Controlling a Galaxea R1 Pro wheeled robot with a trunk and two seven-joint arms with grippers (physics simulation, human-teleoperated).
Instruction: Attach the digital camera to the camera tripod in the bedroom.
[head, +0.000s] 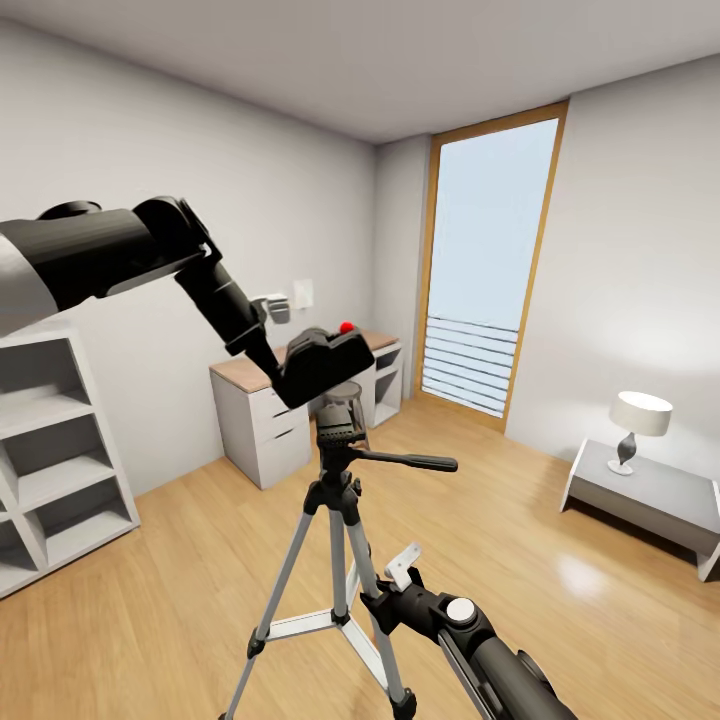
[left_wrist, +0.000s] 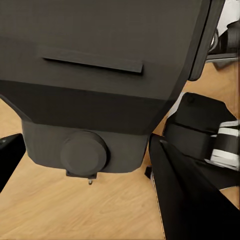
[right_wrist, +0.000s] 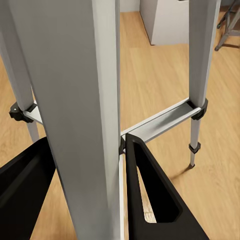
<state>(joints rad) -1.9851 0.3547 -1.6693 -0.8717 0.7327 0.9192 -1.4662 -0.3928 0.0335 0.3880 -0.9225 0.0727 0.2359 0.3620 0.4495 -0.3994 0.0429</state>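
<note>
Left fingers (left_wrist: 165, 170) grip the digital camera (head: 322, 364) (underside hidden) above the camera tripod (head: 338, 470), whose leg right fingers (right_wrist: 132, 190) clasp.

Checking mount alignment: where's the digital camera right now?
In the head view the digital camera sits centre frame, held by the left gripper just above the camera tripod head, in front of the desk.
</note>
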